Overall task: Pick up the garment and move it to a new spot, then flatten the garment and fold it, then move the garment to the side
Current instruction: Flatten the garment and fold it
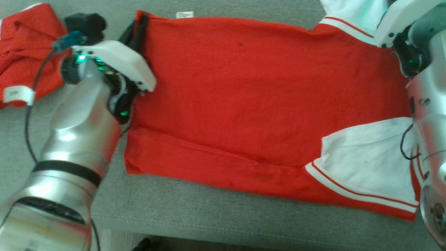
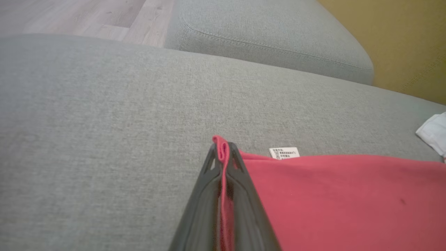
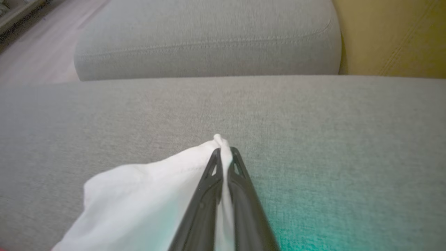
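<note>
Silvery and closest to the lens, the left forearm (image 1: 76, 115) reaches up from the lower left of the head view. It passes a second red garment (image 1: 24, 45) that lies crumpled at the far left of the grey sofa cushion (image 1: 209, 216). At its end the left gripper (image 2: 224, 150) is clenched on the far hem corner (image 2: 221, 143) of the garment (image 1: 244, 97). A thin red fold shows between the tips, and a small white label (image 2: 284, 153) sits just beside them. The garment lies spread across the cushion, with a strip along its near edge already turned over and a white sleeve (image 1: 366, 157) at the near right. Further right, the right gripper (image 3: 225, 153) is pinched on white cloth at the far edge, a small tuft poking past its tips.

The step in hand looks like a lengthwise fold of the far edge toward the near one. To do it well, both arms should rise together and level, holding the edge taut between them. They should then travel toward the robot at one pace and lay the edge down parallel to the near fold. Both pinches look shallow, so a jerk could slip them. The left arm should also stay off the other garment.
</note>
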Motion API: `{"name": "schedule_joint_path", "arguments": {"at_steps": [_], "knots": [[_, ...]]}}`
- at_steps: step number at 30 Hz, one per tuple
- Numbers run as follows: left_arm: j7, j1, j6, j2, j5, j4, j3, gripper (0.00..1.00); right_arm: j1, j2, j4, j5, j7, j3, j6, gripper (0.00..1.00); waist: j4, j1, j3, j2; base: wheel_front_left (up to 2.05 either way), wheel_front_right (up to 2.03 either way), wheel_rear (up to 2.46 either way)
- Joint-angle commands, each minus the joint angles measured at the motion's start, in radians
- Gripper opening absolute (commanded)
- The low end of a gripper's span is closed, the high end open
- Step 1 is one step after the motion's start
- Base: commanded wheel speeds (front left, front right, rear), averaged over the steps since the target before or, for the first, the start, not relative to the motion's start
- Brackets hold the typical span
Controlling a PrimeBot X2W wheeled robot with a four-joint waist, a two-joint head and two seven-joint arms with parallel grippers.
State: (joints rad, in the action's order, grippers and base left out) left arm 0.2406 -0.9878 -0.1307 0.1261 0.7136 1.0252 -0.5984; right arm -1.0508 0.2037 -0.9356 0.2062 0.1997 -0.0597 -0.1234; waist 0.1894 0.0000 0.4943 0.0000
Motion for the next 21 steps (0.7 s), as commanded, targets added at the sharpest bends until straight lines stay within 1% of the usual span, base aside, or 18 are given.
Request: {"name": "schedule_joint_path", "arguments": {"at_steps": [1,3,4,5,10,11,12,15,21], "knots": [[0.015,-0.017,0.001,0.059,-0.009,-0.022,0.03,0.0,0.006,-0.021,0.054,0.021,-0.022,-0.023,-0.007,0.0,-0.016,0.0,-0.014,0.0,0.0,0.0,0.0],[0.018,-0.007,0.002,0.078,-0.015,-0.034,0.039,0.0,0.026,-0.021,0.099,0.05,-0.052,-0.045,-0.007,0.0,-0.029,0.0,-0.023,0.0,0.0,0.0,0.0],[0.018,-0.007,0.002,0.078,-0.015,-0.034,0.039,0.0,0.026,-0.021,0.099,0.05,-0.052,-0.045,-0.007,0.0,-0.029,0.0,-0.023,0.0,0.0,0.0,0.0],[0.02,0.012,0.006,0.099,-0.024,-0.049,0.048,0.0,0.065,-0.018,0.152,0.079,-0.084,-0.063,-0.007,0.0,-0.043,0.0,-0.046,0.0,0.0,0.0,0.0],[0.021,0.089,0.017,0.148,-0.027,-0.135,0.096,0.0,0.202,-0.002,0.332,0.144,-0.125,-0.084,-0.007,0.0,-0.077,0.0,-0.091,0.0,0.0,0.0,0.0],[0.021,0.109,0.022,0.157,-0.029,-0.155,0.104,0.0,0.237,-0.001,0.375,0.152,-0.127,-0.084,-0.007,0.0,-0.084,0.0,-0.099,0.0,0.0,0.0,0.0],[0.021,0.109,0.022,0.157,-0.029,-0.155,0.104,0.0,0.237,-0.001,0.375,0.152,-0.127,-0.084,-0.007,0.0,-0.084,0.0,-0.099,0.0,0.0,0.0,0.0],[0.021,0.173,0.035,0.176,-0.033,-0.223,0.128,0.0,0.349,0.0,0.503,0.173,-0.12,-0.065,-0.007,0.0,-0.097,0.0,-0.121,0.0,0.0,0.0,0.0],[0.021,0.315,0.061,0.192,-0.02,-0.351,0.165,0.0,0.6,-0.043,0.755,0.194,-0.073,-0.022,-0.007,0.0,-0.114,0.0,-0.154,0.0,0.0,0.0,0.0]]}}
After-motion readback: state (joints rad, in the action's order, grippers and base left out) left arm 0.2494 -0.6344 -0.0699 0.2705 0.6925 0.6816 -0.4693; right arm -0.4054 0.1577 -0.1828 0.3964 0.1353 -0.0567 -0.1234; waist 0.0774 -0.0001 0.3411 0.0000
